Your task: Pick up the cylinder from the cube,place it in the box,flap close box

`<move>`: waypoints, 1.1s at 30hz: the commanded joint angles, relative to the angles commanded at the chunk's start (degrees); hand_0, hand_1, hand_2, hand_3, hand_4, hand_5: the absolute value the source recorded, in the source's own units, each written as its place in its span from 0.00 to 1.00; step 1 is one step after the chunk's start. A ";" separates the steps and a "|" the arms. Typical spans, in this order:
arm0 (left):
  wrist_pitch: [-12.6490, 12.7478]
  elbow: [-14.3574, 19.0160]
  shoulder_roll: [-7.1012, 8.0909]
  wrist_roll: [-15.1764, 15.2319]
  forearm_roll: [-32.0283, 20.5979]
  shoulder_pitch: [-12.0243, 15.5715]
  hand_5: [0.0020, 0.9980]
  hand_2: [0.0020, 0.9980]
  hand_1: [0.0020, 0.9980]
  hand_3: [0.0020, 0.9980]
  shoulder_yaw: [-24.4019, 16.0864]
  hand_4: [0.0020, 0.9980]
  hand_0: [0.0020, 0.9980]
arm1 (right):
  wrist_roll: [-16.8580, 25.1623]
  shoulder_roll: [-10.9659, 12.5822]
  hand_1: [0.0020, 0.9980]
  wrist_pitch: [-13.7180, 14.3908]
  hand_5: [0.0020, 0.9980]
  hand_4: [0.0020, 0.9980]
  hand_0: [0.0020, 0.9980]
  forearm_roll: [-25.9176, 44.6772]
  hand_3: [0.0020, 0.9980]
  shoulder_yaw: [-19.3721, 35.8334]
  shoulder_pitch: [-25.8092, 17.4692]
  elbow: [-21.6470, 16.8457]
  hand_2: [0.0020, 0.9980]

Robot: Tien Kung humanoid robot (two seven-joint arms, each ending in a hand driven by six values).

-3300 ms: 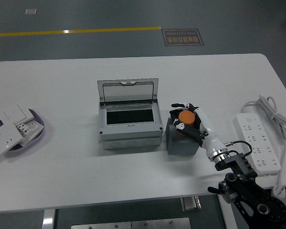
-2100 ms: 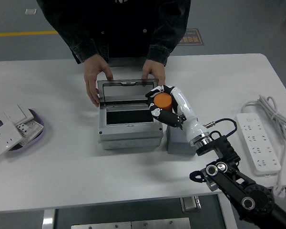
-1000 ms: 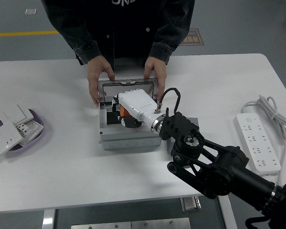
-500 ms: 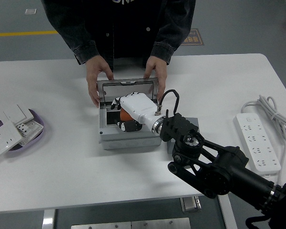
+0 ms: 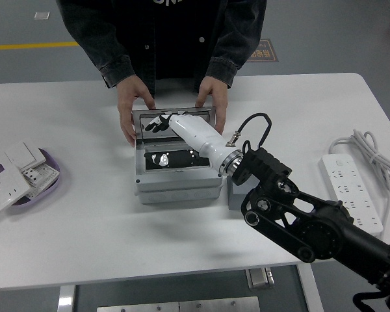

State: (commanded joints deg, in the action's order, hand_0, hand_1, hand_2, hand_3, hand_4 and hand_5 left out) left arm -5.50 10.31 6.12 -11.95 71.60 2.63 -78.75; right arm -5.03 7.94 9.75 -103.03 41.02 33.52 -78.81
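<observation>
The grey box [image 5: 177, 186] stands mid-table with its clear lid [image 5: 198, 117] raised at the back. My right hand [image 5: 158, 122], white with black fingertips, reaches over the box's opening, and its spread fingers lie against the lid's upper left part, holding nothing. No orange cylinder shows; the box's inside is dark, and the two pale patches over it are on my hand's black thumb. The grey cube [image 5: 235, 193] to the right of the box is mostly hidden behind my black forearm [image 5: 292, 214]. A person at the far side holds the lid's two side edges with one hand [image 5: 129, 109] and the other hand [image 5: 212, 102].
A purple dish [image 5: 51, 174] with several white switch plates sits at the left edge. A white power strip [image 5: 348, 193] with its coiled cable [image 5: 374, 153] lies at the right.
My right hand, which held the orange cylinder down inside the box, has come up empty and stretched back to the lid. The person's hands stay on the lid.
</observation>
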 joint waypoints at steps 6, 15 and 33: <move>-0.05 0.00 0.14 0.04 0.13 -0.11 0.32 0.58 0.66 0.64 0.15 0.73 0.64 | -0.87 0.74 0.62 0.13 0.45 0.79 0.61 7.51 0.70 0.86 4.88 2.23 0.68; -0.12 0.00 0.38 0.05 0.24 -0.50 0.32 0.58 0.66 0.64 0.41 0.72 0.64 | -0.45 -0.84 0.59 -0.75 0.45 0.78 0.52 11.47 0.70 -2.88 10.94 12.70 0.66; -0.14 0.00 0.41 0.28 0.13 -0.46 0.31 0.58 0.66 0.63 0.60 0.72 0.64 | -4.51 4.17 0.58 -2.62 0.41 0.75 0.51 5.64 0.69 -8.68 9.29 4.33 0.66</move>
State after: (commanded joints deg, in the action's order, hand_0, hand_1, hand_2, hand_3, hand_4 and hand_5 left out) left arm -5.64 10.31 6.53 -11.68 71.73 2.16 -78.15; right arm -9.54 12.11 7.13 -97.39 32.35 42.82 -74.47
